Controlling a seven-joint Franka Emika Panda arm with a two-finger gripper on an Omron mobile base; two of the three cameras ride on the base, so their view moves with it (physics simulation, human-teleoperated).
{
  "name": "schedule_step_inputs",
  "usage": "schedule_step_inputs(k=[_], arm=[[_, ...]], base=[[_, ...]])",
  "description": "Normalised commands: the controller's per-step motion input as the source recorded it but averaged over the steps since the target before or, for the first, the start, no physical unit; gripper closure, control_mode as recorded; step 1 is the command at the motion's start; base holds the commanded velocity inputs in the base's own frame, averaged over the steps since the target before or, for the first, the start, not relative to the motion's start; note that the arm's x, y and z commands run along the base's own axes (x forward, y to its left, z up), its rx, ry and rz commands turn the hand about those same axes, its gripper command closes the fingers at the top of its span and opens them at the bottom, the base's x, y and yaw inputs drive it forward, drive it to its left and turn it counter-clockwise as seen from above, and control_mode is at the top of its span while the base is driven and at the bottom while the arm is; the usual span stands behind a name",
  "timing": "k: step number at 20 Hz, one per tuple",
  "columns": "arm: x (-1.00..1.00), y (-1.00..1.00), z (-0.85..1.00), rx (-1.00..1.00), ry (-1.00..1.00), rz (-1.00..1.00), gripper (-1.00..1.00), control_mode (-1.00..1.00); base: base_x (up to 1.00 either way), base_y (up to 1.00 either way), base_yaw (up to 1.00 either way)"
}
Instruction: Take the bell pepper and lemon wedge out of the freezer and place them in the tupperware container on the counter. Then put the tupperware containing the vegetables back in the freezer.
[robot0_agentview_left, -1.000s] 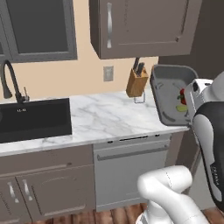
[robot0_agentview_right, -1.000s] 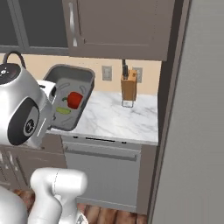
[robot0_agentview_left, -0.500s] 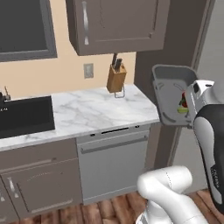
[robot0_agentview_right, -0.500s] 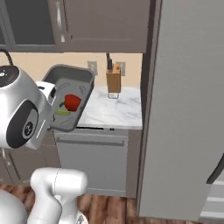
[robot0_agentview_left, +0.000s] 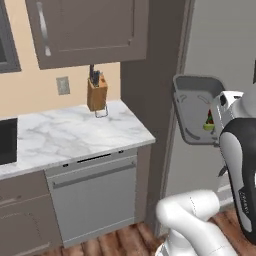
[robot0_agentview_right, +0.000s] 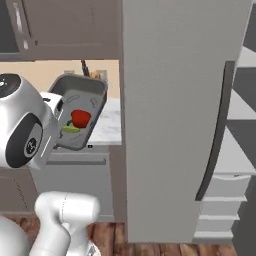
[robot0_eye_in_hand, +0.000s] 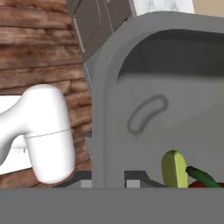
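While the container (robot0_agentview_right: 80, 112) hangs tilted in mid-air beside the freezer (robot0_agentview_right: 175, 120), clear of the counter (robot0_agentview_left: 75, 135), the gripper is nearly closed on its rim — pepper (robot0_agentview_right: 80, 118) and lemon wedge (robot0_agentview_right: 70, 129) lie inside, touching.

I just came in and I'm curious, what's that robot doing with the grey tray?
The robot's gripper is holding the tupperware container up in the air, off the counter. Inside it sit the red bell pepper and the little lemon wedge. The robot is next to the freezer, whose big grey door stands open with its shelves showing, so the container is probably going in there next.
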Motion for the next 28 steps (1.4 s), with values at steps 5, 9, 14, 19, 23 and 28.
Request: schedule_step_inputs(k=[5,9,14,19,23,28], arm=[[0.0,0.0,0.0,0.0,0.0,0.0,1.0,1.0],[0.0,0.0,0.0,0.0,0.0,0.0,1.0,1.0],[0.0,0.0,0.0,0.0,0.0,0.0,1.0,1.0],[0.0,0.0,0.0,0.0,0.0,0.0,1.0,1.0],[0.0,0.0,0.0,0.0,0.0,0.0,1.0,1.0],[0.0,0.0,0.0,0.0,0.0,0.0,1.0,1.0]], base=[[0.23,-0.81,-0.17],[0.29,-0.68,-0.05],[0.42,-0.67,0.0],[0.47,-0.63,0.03],[0.45,-0.34,0.06],[0.38,-0.02,0.05]])
